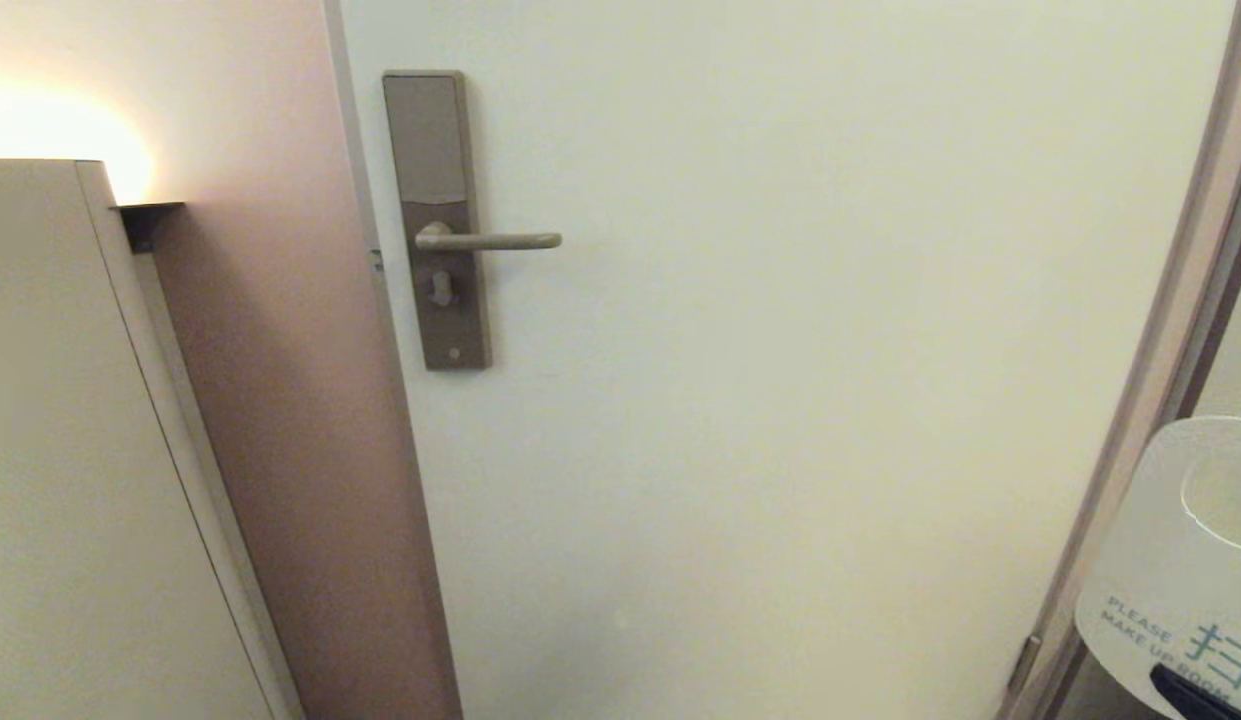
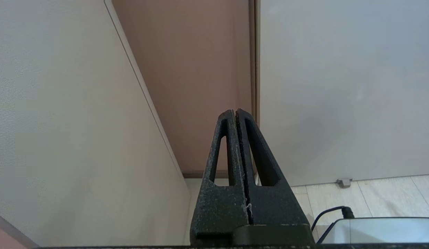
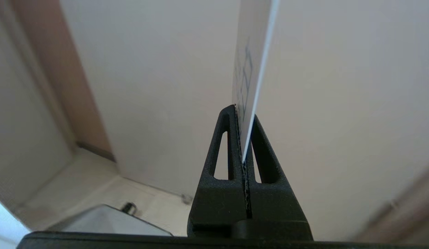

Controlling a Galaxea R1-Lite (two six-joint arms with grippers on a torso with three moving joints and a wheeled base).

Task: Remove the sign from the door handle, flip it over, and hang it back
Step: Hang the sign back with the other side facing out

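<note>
A pale door (image 1: 780,400) filled the view beside a pinkish wall (image 1: 280,400). The one sign (image 1: 1170,570), white face showing, sat at the lower right corner of the head view, partly cut off, its lettering only partly legible. The right gripper (image 3: 244,114) pinched its edge between closed jaws. The single door handle (image 1: 490,240) was bare. The left gripper (image 2: 235,112) was closed, empty, held well above the floor (image 2: 373,193).

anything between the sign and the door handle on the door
Nothing: in the head view only bare door lies between the handle and the sign, held low right.
</note>
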